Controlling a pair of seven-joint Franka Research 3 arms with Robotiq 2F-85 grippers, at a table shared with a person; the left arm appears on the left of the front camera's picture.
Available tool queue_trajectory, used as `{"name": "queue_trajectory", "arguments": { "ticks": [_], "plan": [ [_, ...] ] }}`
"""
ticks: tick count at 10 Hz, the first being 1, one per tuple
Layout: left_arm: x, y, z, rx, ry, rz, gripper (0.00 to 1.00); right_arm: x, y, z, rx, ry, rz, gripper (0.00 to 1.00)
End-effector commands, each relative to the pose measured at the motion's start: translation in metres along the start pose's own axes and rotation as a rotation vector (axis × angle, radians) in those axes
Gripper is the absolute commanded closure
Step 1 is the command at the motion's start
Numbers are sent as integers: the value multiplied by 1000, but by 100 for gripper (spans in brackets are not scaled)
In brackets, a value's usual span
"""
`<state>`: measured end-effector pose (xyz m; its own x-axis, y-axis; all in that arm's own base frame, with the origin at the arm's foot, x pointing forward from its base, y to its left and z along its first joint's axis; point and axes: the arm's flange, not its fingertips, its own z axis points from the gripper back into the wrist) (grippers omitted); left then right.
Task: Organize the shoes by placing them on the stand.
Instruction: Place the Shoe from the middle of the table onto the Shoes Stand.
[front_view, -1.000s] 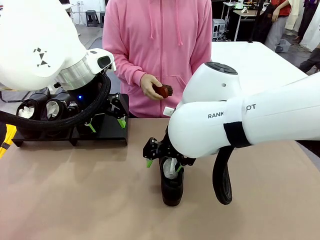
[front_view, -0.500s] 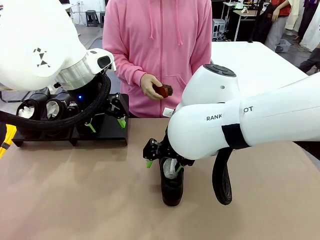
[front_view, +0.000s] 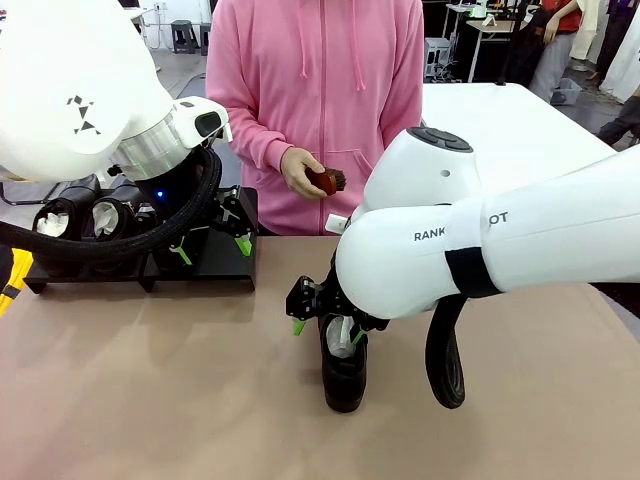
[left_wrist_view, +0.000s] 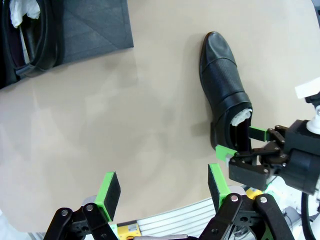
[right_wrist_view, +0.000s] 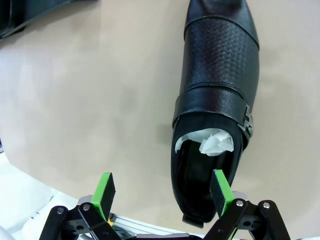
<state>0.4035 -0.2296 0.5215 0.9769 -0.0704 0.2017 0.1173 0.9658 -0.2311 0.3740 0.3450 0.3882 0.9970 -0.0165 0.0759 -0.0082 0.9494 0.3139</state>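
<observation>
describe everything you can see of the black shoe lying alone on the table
The black glossy leather dress shoe lies upright on its sole on the tan table, apart from the stand. Its upper is perforated, with a smooth toe and a strap ending in a small metal buckle on one side. White crumpled paper is stuffed toward the toe of the dark inside. The open right tool sits at the heel, with one green pad inside the opening and the other outside.

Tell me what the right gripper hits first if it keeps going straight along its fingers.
Most likely the heel end of the black shoe. The open right gripper has one green pad over the shoe's opening and the other over bare table. Depth is hard to judge.
</observation>
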Motion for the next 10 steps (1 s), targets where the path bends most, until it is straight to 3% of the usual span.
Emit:
{"name": "queue_trajectory", "arguments": {
  "ticks": [1, 3, 5, 6, 8, 9, 10],
  "plan": [
    [1, 1, 1, -6, -1, 3, 10, -11, -17, 44, -8, -49, 45, 0],
    [1, 1, 1, -6, -1, 3, 10, -12, -62, 91, 1, -146, -27, 0],
    [0, 0, 0, 0, 0, 1, 10, -4, -128, 126, 9, -237, -227, 0],
    [-6, -13, -10, -38, 12, -4, 10, -1, -158, 133, 0, -256, -336, 0],
    [-25, -48, -32, 1, -33, 77, 10, 3, -200, 135, 0, -269, -529, 0],
    [-37, -70, -50, 22, -60, 131, 10, 2, -174, 141, 1, -259, -334, 0],
    [-46, -85, -62, 30, -80, 166, 10, 2, -174, 141, 1, -259, -334, 0]
  ]
}}
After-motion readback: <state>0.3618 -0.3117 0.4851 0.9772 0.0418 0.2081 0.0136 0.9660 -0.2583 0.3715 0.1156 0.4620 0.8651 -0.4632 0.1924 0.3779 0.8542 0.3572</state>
